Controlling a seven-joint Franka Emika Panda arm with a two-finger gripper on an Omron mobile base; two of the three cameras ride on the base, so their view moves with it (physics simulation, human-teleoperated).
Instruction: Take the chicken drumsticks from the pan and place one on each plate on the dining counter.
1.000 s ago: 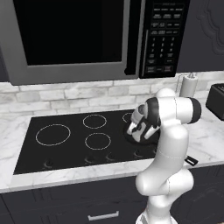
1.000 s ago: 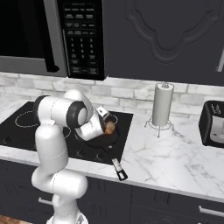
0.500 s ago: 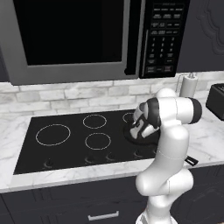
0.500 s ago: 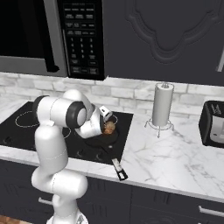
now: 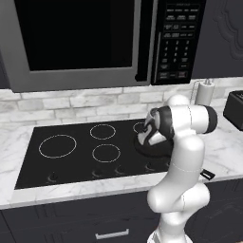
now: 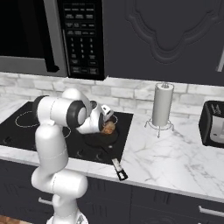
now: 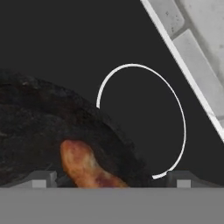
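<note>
- Golden-brown glazed skin marks the chicken drumstick [image 7: 89,168] that lies in the black pan [image 7: 39,131], on the cooktop [image 5: 76,152] of the marble worktop; in the hand view it sits between the two finger tips.
- From the right base view, a drumstick [image 6: 108,127] shows just beside the gripper [image 6: 105,117], inside the pan [image 6: 103,139], whose handle [image 6: 114,162] points toward the worktop's front edge.
- The gripper [image 7: 111,178] is down low over the pan with its fingers spread wide, empty, not yet touching the meat as far as the hand view shows.
- Handling judgement: the piece is light and small, firm enough to take a pinch, but rounded and tapered; the glaze likely makes it slippery.
- Recommended hold: across the thicker, meaty section, with one finger on each side, not at the narrow end.
- Risk: a pinch off-centre may let the piece roll or squirt sideways across the pan floor.
- Neither the plates nor the dining counter appear here; both placements remain to be done.
</note>
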